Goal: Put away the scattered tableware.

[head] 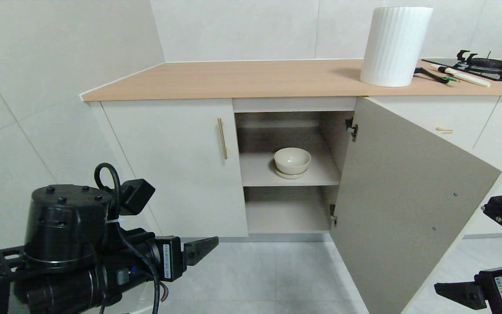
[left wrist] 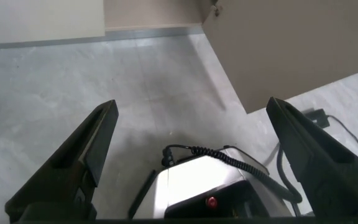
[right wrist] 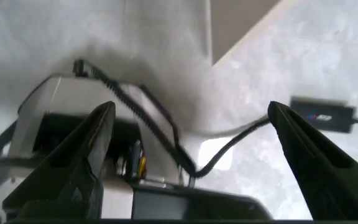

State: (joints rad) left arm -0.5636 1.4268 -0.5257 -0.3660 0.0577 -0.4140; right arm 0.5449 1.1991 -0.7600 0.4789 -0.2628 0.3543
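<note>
A cream bowl (head: pixel 292 159) sits on a small plate (head: pixel 289 175) on the upper shelf (head: pixel 316 172) of the open cabinet. The cabinet's right door (head: pixel 403 196) is swung wide open toward me. My left gripper (left wrist: pixel 191 155) hangs low at the left, over the floor, open with nothing between its fingers (head: pixel 199 249). My right gripper (right wrist: pixel 188 152) is low at the right, beside the open door, also open and empty.
On the wooden countertop (head: pixel 242 78) stand a tall white ribbed container (head: pixel 395 46), some utensils (head: pixel 456 75) and a gas hob (head: pixel 490 63). The left cabinet door (head: pixel 177 165) is closed. Grey floor tiles (head: pixel 268 274) lie free in front of the cabinet.
</note>
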